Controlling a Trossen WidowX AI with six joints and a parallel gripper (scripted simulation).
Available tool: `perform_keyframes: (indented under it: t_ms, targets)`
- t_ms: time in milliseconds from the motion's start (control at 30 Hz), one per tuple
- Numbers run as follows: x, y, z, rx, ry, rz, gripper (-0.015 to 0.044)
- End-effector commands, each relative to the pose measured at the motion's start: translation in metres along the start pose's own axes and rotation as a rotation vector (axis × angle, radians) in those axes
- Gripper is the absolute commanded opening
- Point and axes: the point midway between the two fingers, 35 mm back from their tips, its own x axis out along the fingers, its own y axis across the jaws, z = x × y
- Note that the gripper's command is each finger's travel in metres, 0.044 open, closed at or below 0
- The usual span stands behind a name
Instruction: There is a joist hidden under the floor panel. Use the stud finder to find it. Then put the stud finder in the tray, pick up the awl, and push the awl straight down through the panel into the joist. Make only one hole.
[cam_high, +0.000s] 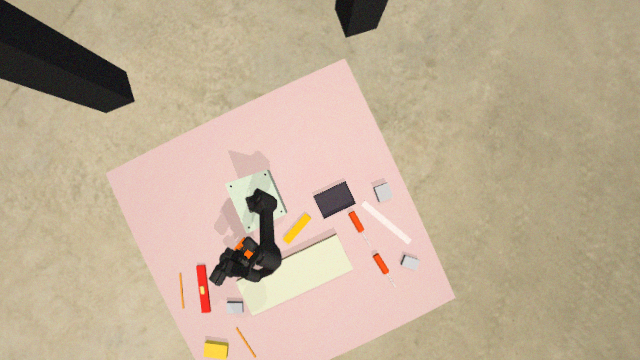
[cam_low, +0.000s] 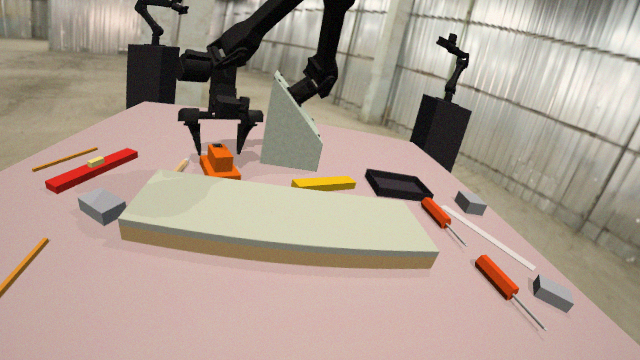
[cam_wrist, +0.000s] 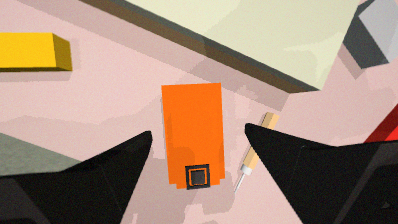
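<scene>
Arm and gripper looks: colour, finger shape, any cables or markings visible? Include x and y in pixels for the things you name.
The arm (cam_high: 267, 232) is matte black throughout, with slim links and chunky, blocky joints. Its black parallel-jaw gripper (cam_low: 220, 153) (cam_wrist: 199, 131) has a wide crossbar and two smooth, wedge-shaped fingers tapering to narrow tips. I can't make out any cables or lettering; a small, faint mark shows on one finger in the wrist view.

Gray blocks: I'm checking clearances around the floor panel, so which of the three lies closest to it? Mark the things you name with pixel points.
The gray block (cam_high: 235, 307) (cam_low: 102, 205) (cam_wrist: 376, 33) near the red level (cam_high: 203, 295) (cam_low: 75, 176) (cam_wrist: 392, 131); the other two lie out beyond the orange-handled screwdrivers (cam_high: 381, 263) (cam_low: 496, 276).
</scene>
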Motion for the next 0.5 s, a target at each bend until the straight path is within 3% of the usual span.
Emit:
perform_keyframes:
  t_ms: [0,433,467]
  targets:
    - [0.008,0.003,-0.003,0.010,0.000,0.007,0.0440]
    - [0.025,0.005,-0.008,0.009,-0.003,0.010,0.0440]
    - [0.025,0.005,-0.008,0.009,-0.003,0.010,0.0414]
